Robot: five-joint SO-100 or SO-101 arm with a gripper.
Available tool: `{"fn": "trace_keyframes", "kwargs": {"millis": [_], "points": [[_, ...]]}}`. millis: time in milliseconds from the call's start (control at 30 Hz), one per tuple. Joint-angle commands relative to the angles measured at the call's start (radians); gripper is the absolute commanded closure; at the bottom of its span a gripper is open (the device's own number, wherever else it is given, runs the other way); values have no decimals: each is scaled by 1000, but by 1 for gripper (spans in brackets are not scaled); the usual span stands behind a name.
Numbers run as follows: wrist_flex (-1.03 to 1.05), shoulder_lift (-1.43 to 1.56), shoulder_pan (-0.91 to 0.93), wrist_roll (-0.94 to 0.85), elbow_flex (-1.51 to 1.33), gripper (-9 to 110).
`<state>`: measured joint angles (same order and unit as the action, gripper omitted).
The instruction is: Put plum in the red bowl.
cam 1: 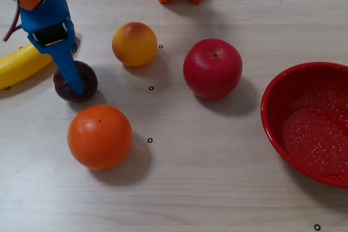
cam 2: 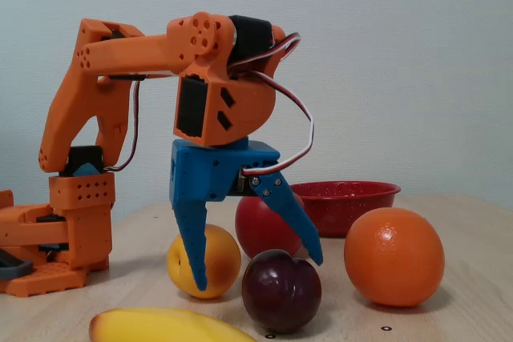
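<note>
**Clerk:** Item one, the plum (cam 1: 69, 81)?

**Arm:** Small, dark maroon, glossy. Sits on the tabletop (cam 1: 217, 177) in the overhead view, near the left edge, between the banana (cam 1: 24, 62) and the orange (cam 1: 99, 136). Handling, as I judge it: light, firm with slight give, smooth skin likely to slip. Best taken across its widest part, with moderate squeeze.

**Clerk:** Item two, your fingers (cam 2: 255, 271)?

**Arm:** Spread apart, holding nothing. In the fixed view, one blue finger reaches down left of the plum and the other ends by its upper right. Whether either touches it, I cannot tell.

**Clerk:** Item three, the destination?

**Arm:** The red bowl (cam 1: 273, 123), speckled inside, empty, at the right edge, well apart from the plum. The apple (cam 1: 212, 68) and peach-coloured fruit (cam 1: 134, 43) lie between.
</note>
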<state>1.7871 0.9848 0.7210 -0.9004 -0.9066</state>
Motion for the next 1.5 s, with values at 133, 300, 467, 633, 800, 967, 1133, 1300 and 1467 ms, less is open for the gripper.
{"fn": "trace_keyframes", "kwargs": {"millis": [133,300,467,633,800,967,1133,1300,1467], "points": [[-31,43,0,-15,87,55],[-40,35,0,-15,87,55],[-44,29,-2,-20,87,55],[-57,21,-6,-18,86,55],[-64,20,-15,-11,84,55],[-64,14,-26,-3,84,55],[-71,9,-37,5,84,55],[-78,-3,-52,14,84,55],[-97,-15,-64,17,84,55]]}}
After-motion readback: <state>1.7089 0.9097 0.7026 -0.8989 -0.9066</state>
